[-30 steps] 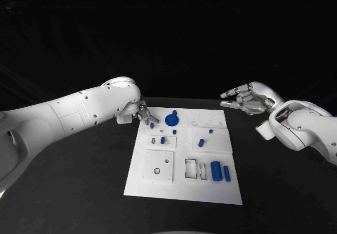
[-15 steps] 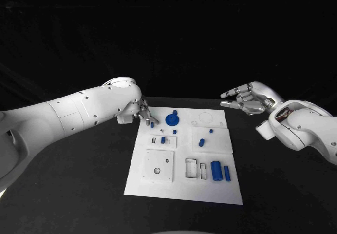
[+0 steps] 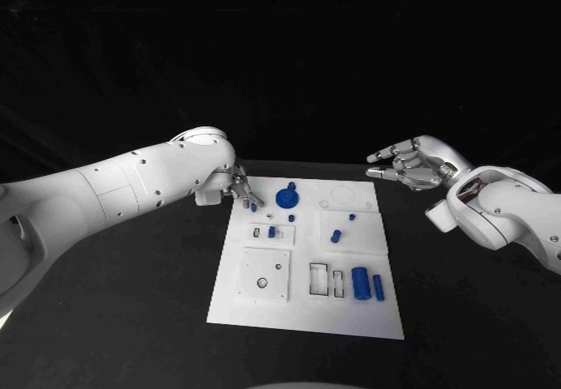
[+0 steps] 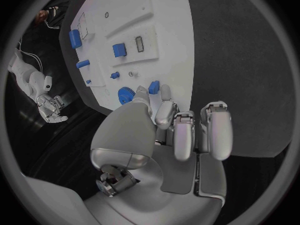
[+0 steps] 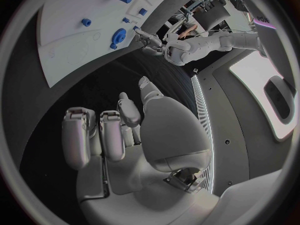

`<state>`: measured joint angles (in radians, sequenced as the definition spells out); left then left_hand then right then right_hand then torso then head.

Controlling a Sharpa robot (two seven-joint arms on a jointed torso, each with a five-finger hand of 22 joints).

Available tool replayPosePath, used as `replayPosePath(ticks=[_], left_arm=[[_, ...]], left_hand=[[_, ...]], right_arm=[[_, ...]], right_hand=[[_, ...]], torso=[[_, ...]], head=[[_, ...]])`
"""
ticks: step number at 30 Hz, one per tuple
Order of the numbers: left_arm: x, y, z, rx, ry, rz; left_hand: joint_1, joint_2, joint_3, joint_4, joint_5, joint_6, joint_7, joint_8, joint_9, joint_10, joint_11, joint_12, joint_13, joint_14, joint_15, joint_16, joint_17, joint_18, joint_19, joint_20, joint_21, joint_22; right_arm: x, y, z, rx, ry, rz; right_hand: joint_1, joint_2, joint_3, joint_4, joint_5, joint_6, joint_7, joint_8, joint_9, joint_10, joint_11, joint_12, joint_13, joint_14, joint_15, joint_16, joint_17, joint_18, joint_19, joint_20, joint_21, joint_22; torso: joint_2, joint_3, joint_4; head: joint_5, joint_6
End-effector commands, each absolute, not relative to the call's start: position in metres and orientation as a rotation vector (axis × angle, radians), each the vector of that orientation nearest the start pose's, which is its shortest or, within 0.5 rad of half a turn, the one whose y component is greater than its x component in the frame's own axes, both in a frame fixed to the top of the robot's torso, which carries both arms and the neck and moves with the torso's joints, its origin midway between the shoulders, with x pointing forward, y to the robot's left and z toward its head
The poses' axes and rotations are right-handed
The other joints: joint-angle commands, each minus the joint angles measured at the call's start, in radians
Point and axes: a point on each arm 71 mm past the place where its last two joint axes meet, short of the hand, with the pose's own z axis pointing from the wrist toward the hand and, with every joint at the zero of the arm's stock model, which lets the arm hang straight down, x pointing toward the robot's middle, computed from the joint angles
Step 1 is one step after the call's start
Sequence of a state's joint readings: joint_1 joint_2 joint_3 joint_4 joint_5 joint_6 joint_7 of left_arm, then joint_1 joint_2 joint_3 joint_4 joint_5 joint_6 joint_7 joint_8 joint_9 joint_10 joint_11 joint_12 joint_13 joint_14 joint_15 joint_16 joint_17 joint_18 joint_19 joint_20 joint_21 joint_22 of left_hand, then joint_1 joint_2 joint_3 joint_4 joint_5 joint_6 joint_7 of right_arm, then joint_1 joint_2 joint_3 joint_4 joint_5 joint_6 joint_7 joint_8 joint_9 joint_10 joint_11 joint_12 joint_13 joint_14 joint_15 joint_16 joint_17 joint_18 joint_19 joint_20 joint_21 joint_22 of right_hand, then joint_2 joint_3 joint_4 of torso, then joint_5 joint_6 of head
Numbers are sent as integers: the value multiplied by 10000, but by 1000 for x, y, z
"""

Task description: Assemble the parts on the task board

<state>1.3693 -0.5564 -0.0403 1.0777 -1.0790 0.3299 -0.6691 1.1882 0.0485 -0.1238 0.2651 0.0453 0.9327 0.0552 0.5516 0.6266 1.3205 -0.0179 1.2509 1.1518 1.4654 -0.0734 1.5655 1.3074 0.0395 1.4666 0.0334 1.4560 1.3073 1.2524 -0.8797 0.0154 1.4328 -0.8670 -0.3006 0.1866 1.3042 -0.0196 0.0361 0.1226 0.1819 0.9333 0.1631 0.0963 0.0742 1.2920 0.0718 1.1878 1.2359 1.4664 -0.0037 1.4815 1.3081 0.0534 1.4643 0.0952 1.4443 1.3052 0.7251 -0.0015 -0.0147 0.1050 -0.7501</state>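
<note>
Fingertips (image 4: 164,92) of left hand (image 3: 237,189) hovering over small blue peg (image 4: 154,87) at far left corner of task board (image 3: 306,308). Best kept upright, lowered squarely over its hole. Blue gear (image 3: 286,195) just beside, crowding the approach. Right hand (image 3: 409,164) off the board, fingers loosely apart, holding nothing.

light: dim room, bg pretty much black | brightest thing = white task board (image 3: 306,255) center frame, arms lit from above, no hard shadows | glare: pale glowing panel (image 5: 275,92) at right edge of right wrist view | wrist views: heavy fisheye, edges bend, dark ring round circle | focus: ok overall
</note>
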Motion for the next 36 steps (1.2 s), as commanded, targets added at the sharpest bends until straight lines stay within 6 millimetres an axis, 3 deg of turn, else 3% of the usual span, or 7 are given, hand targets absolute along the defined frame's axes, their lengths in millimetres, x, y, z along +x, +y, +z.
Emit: replayPosePath(ticks=[1,10,18,27,31,36], left_arm=[[572,210,-168,-2294,23363,-952],[573,210,-167,-2589,23201,-1229],[573,209,-168,-2695,23219,-1388],[572,208,-168,-2776,23284,-1607],[572,208,-168,-2817,23266,-1692],[572,209,-167,-3019,23118,-1932]], left_hand=[[121,36,67,2,28,49,-46,51,18,73,-21,21,6,1054,-84,52,2634,-20,438,-73,41,903],[536,245,394,-168,27,-74,-62,180,137,77,-36,13,-2,1054,-105,52,2634,-25,445,-97,52,931],[1500,513,1114,-747,37,-286,-131,200,188,30,-110,-45,-45,1054,-155,52,2634,-28,446,-134,60,956],[2377,629,2197,-1352,42,-488,-159,66,110,-43,-150,-144,-91,1054,-195,52,2634,-35,449,-183,73,993],[2463,413,3165,-1575,45,-561,-76,18,74,-53,-84,-203,-118,1054,-149,52,2634,-39,448,-169,80,1014],[1838,-338,5246,-1788,123,-569,-21,164,147,31,-58,-204,-112,1054,-46,52,2634,-40,457,-114,102,1066]], right_arm=[[514,-242,-138,2854,15641,10500],[515,-242,-139,2859,15666,10494],[515,-241,-139,2854,15685,10502],[515,-241,-139,2853,15703,10503],[515,-241,-139,2853,15708,10503],[515,-241,-140,2850,15715,10507]], right_hand=[[-20,68,-60,21,52,40,-45,53,15,-59,-3,-32,-4,807,-33,-26,1830,6,-51,1,-46,-7],[-20,68,-60,21,52,40,-45,53,15,-59,-3,-32,-4,807,-33,-26,1830,6,-51,1,-46,-7],[-20,68,-60,21,52,40,-45,53,15,-59,-3,-32,-4,807,-33,-26,1830,6,-51,1,-46,-7],[-20,68,-60,21,52,40,-45,53,15,-59,-3,-32,-4,807,-33,-26,1830,6,-51,1,-46,-7],[-20,68,-60,21,52,40,-45,53,15,-59,-3,-32,-4,807,-33,-26,1830,6,-51,1,-46,-7],[-20,68,-60,21,52,40,-45,53,15,-59,-3,-32,-4,807,-33,-26,1830,6,-51,1,-46,-7]], torso=[[-5,4,-1],[-4,3,-6],[-4,0,-5],[3,-2,-5],[0,-3,-7],[-4,3,-1]], head=[[5,-6],[20,-2],[19,-6],[29,-23],[32,-32],[35,-37]])
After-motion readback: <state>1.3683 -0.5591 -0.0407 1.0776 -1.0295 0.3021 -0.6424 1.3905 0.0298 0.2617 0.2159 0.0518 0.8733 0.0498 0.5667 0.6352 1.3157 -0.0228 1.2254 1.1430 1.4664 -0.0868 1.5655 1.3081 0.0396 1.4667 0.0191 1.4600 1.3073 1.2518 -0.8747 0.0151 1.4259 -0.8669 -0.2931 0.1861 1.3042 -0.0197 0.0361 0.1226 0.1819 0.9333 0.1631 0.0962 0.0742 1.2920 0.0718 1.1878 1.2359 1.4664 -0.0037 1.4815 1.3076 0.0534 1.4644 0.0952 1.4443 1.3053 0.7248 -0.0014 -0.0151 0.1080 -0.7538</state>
